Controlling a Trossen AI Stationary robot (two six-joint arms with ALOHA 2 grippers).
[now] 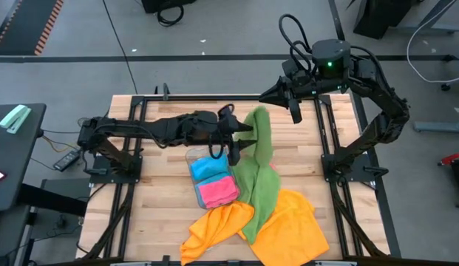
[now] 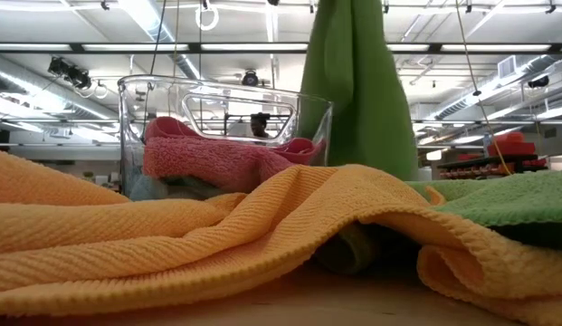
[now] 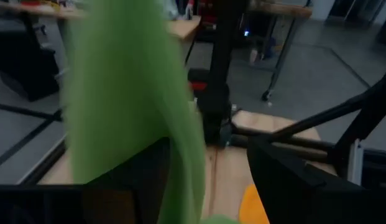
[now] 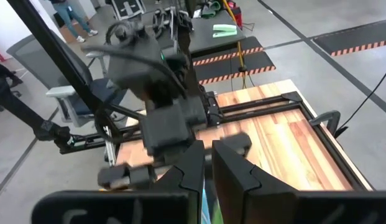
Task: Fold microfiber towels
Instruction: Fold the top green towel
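Green towel [image 1: 260, 159] hangs lifted beside the clear tray [image 1: 194, 157], pinched by the right gripper; left gripper moves nearby, open. Next, probably spreading it flat.

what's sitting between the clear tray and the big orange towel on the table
In the high view, the green towel runs between the clear tray and the larger orange towel, its top lifted by the right gripper.
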